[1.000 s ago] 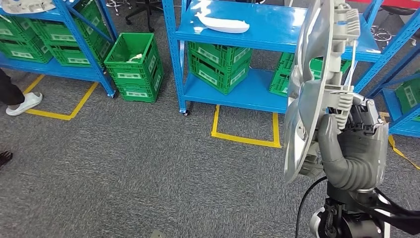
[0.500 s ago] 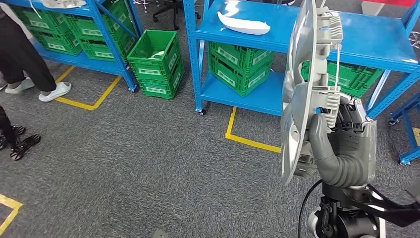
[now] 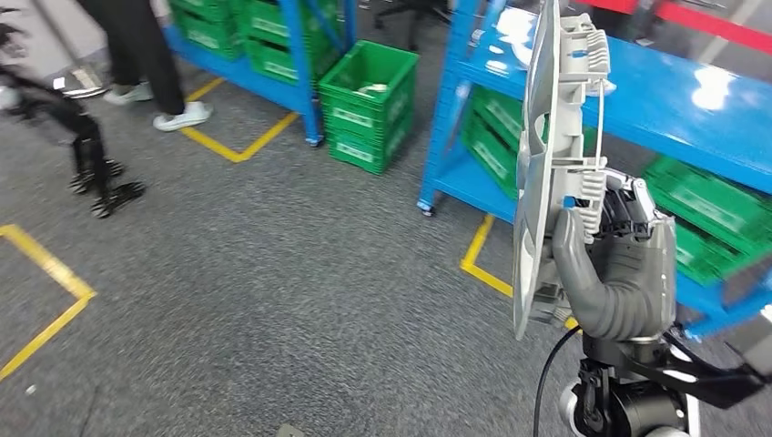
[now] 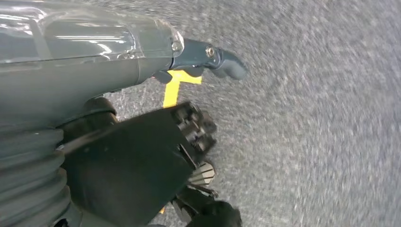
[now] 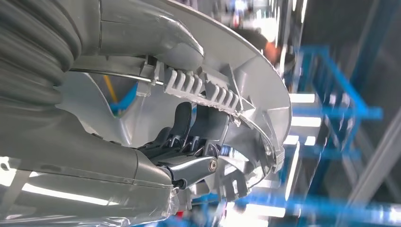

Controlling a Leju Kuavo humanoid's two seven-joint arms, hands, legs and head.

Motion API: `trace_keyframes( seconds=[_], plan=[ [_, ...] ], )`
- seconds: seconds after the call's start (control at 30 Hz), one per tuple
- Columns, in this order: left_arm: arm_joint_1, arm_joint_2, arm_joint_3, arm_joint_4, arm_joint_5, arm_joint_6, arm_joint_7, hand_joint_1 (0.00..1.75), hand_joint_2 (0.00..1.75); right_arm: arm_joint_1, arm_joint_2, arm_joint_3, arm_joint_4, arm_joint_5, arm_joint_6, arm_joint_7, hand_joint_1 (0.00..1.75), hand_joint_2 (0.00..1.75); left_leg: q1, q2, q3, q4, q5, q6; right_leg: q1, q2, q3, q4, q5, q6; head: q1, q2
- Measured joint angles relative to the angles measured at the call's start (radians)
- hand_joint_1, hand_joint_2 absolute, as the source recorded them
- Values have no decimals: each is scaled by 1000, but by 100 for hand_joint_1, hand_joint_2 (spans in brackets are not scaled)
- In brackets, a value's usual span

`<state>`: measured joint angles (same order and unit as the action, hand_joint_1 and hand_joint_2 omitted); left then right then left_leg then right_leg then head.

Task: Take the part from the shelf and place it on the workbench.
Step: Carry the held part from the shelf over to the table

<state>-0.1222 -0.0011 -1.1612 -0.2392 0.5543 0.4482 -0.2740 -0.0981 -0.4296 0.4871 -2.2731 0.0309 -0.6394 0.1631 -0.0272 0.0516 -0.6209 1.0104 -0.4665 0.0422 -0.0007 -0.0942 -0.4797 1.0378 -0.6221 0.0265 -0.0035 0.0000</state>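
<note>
Since the earlier frames the whole head view had swung, so the blue shelf [image 3: 674,100] and green crate [image 3: 369,100] sat further right; that was the camera turning, not the things. Upright and edge-on, the silver hubcap [image 3: 533,182] was gripped by the right hand [image 3: 610,273], the thumb across its rim and dark fingers [image 5: 189,127] hooked through its ribbed back. Whether the left hand [image 4: 208,61], hanging over grey carpet [image 4: 321,118], was released or clenched could not be told.
</note>
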Motion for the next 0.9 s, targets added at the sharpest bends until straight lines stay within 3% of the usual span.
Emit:
trace_keyframes(
  seconds=[0.03,0.07,0.1,0.13,0.17,0.23,0.27,0.3,0.33,0.4,0.43,0.5,0.53,0.57,0.63,0.67,0.73,0.8,0.83,0.87,0.9],
  plan=[
    [-2,-1,0,0,1,-1,0,0,175,-1,-1,2,-1,0,1,0,175,175,2,-23,1,0,1,2,-4,52,-29,61,-28,2,6,0],
    [-3,-3,0,0,2,-1,0,0,175,-2,-2,4,-1,-3,2,0,175,175,4,-47,2,0,1,3,-6,79,-69,136,-57,5,12,0],
    [-4,-4,0,0,3,-2,1,0,175,-2,-2,6,1,-7,2,0,175,175,4,-70,5,0,1,5,-6,89,-109,203,-75,7,18,0],
    [-3,-5,0,0,4,-3,2,0,175,-2,-2,8,3,-12,2,0,175,175,4,-92,9,0,0,5,-6,93,-137,242,-73,8,23,0],
    [-2,-5,0,0,5,-4,3,0,175,-4,-2,9,5,-20,4,0,175,175,4,-113,15,0,-2,6,-7,95,-149,242,-48,9,27,0],
    [0,-5,0,0,5,-5,5,0,175,-10,-2,10,10,-33,8,-4,175,175,4,-148,27,1,-7,3,-9,111,-126,134,52,7,31,0],
    [0,-5,0,1,5,-5,6,0,175,-13,-2,10,13,-39,12,-8,175,175,4,-162,29,3,-10,0,-11,132,-109,72,93,4,32,0],
    [0,-5,0,1,5,-5,8,0,175,-17,-2,10,14,-42,15,-11,175,175,5,-172,27,5,-11,-3,-13,149,-93,20,115,0,32,0],
    [0,-5,0,1,5,-5,9,0,175,-21,-3,10,16,-43,17,-15,175,175,6,-179,22,6,-11,-8,-13,163,-86,-8,119,-5,31,0],
    [3,-4,0,2,6,-4,11,0,175,-27,-4,11,18,-45,20,-18,175,175,7,-192,11,6,-8,-17,-13,160,-79,-27,111,-17,30,0],
    [5,-2,0,3,7,-3,13,0,175,-30,-4,12,19,-48,23,-19,175,175,4,-179,9,8,-11,-23,-14,151,-76,-32,112,-23,30,0],
    [5,0,0,4,12,1,17,0,175,-34,-3,14,21,-51,34,-25,175,175,-1,-108,-13,50,-42,-35,-17,127,-66,-42,114,-35,19,0],
    [3,0,0,4,16,4,18,0,175,-37,-3,16,22,-52,42,-33,175,175,3,-67,-40,102,-69,-42,-17,114,-62,-44,112,-39,13,0],
    [1,1,0,4,21,7,18,0,175,-39,-2,17,24,-53,49,-43,175,175,9,-46,-79,169,-99,-49,-16,99,-59,-44,110,-42,6,0],
    [1,5,0,6,33,12,18,0,175,-43,0,20,28,-54,62,-65,175,175,24,-46,-144,276,-125,-61,-17,68,-55,-42,103,-41,3,0],
    [1,8,0,7,37,13,18,0,175,-46,1,22,30,-54,67,-73,175,175,29,-46,-151,281,-111,-65,-17,53,-51,-42,99,-38,1,0],
    [2,15,0,9,41,14,18,0,175,-52,3,25,33,-55,72,-79,175,175,34,-25,-103,181,-39,-70,-19,27,-38,-42,88,-31,-2,0],
    [1,19,0,11,43,19,19,0,175,-58,5,27,33,-56,74,-81,175,175,24,33,-40,66,2,-65,-14,6,-25,-41,76,-19,-5,0],
    [0,21,0,11,48,23,19,0,175,-60,5,28,33,-59,75,-84,175,175,19,52,-26,37,6,-59,-11,-4,-20,-40,70,-14,-5,0],
    [-1,22,0,11,56,25,19,0,175,-61,5,30,33,-62,77,-89,175,175,14,57,-23,29,0,-51,-8,-16,-16,-42,66,-8,-4,0],
    [-1,23,1,12,67,27,19,0,175,-62,6,31,33,-66,79,-94,175,175,14,41,-25,27,0,-43,-7,-30,-11,-44,63,-3,-2,0]
  ],
)
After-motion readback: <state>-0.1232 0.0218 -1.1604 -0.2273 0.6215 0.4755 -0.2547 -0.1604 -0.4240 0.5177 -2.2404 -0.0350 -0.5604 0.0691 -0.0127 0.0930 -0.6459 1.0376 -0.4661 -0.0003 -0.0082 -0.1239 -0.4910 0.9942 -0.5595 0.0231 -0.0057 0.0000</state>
